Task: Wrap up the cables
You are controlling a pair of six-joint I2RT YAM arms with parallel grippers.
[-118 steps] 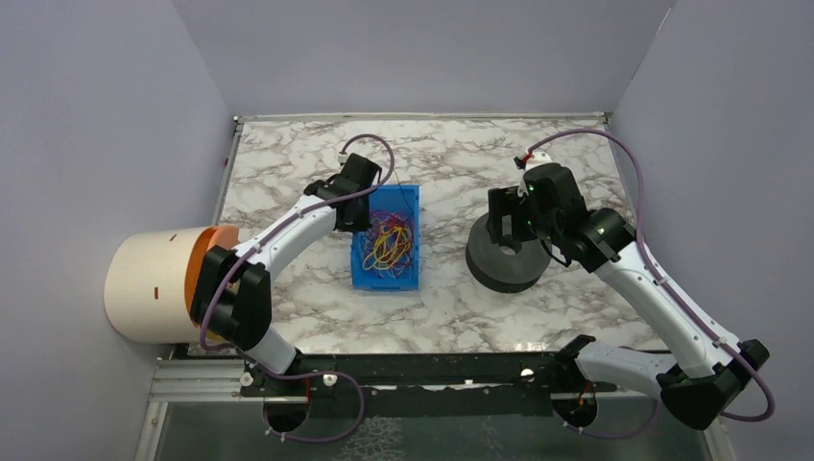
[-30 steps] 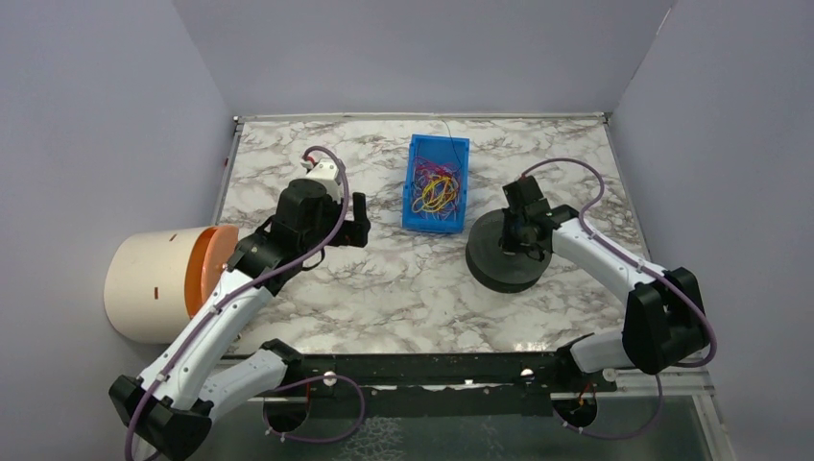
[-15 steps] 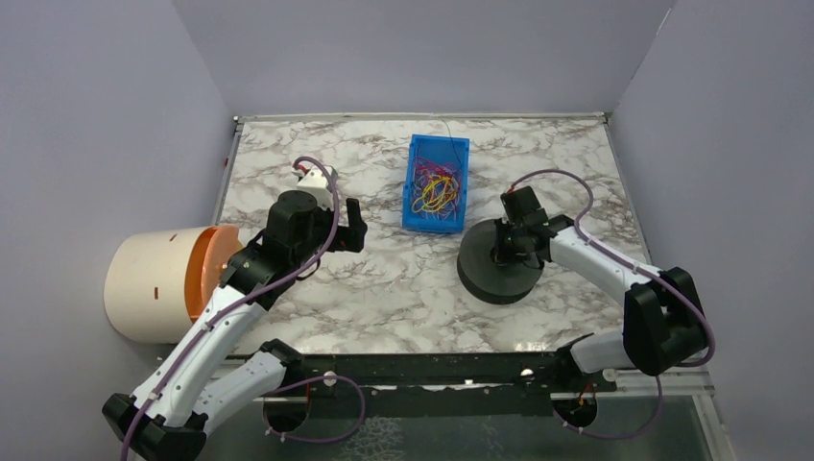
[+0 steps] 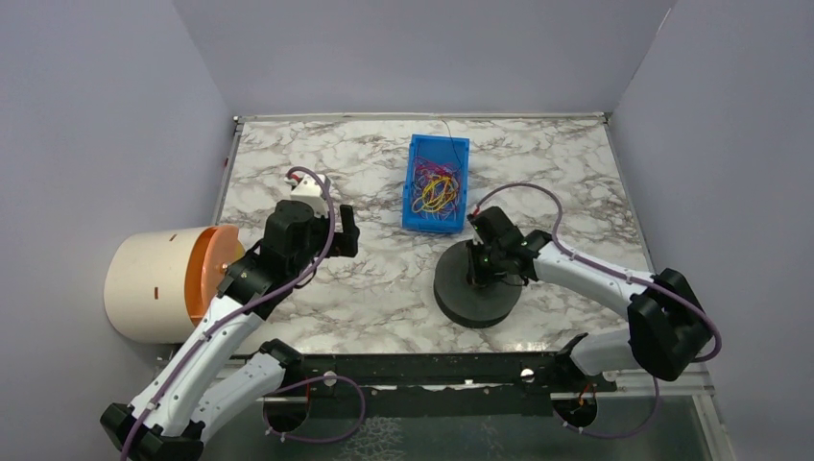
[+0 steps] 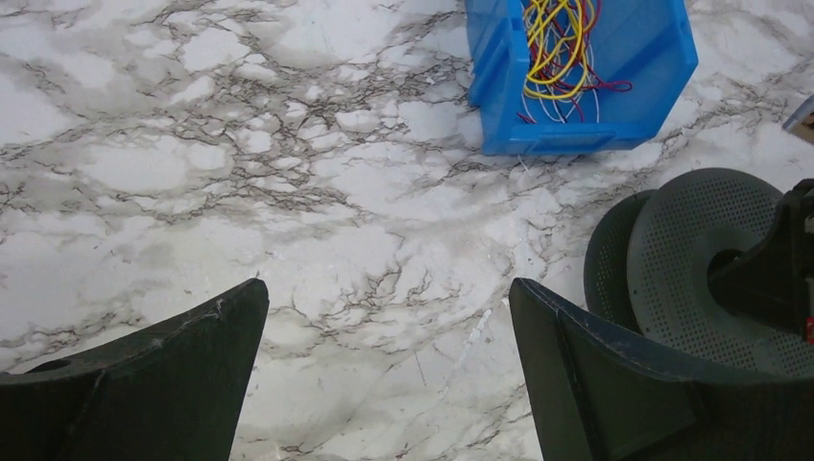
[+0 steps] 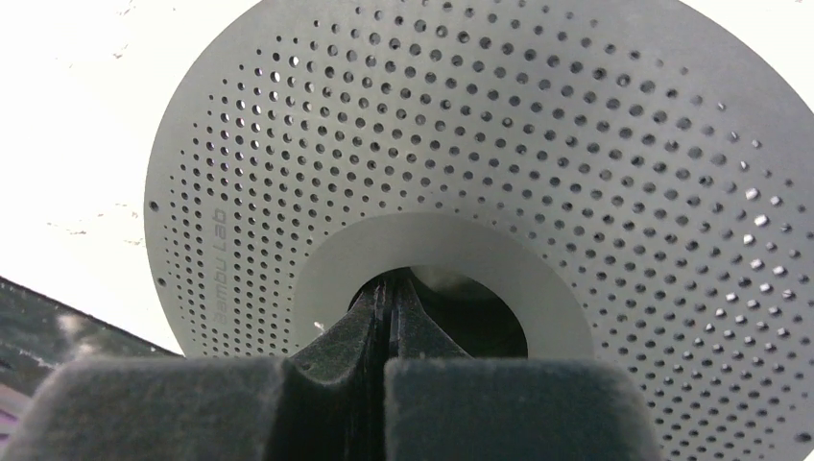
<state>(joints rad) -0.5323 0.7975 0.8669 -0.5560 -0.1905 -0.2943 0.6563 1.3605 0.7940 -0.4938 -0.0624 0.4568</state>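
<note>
Sitting in the bin: the cables (image 4: 437, 192), a loose tangle of yellow, red, orange and purple strands; they lie in the near half of the bin in the left wrist view (image 5: 557, 48); one thin strand pokes out over the bin's far wall toward the far edge
Blue bin (image 4: 412, 182): open-topped, on the marble bench (image 4: 317, 154) close to the middle of the far edge, its long side running far to near; its near wall shows in the left wrist view (image 5: 538, 134)
Left gripper (image 4: 346, 230): held over the bench left of centre, pointing toward the right edge; jaws spread wide with only marble between them (image 5: 384, 298); apart from the bin and from the spool
Right gripper (image 4: 480, 264): reaching in from the right edge, tips down in the spool's centre hole; its fingers pressed flat together with no gap (image 6: 389, 288)
Black spool (image 4: 461, 298): round, perforated top, lying flat right of centre toward the near edge; near the bin's near right corner but not touching it; it fills the right side of the left wrist view (image 5: 691, 240) and nearly all of the right wrist view (image 6: 576, 144)
In the way: the spool and the right arm lie near and to the right of the bin; the right arm's mauve hose (image 4: 518, 189) arcs up beside the bin's near right corner
Cream cylinder (image 4: 144, 288): on its side off the left edge by the near left corner, orange face toward the bench
</note>
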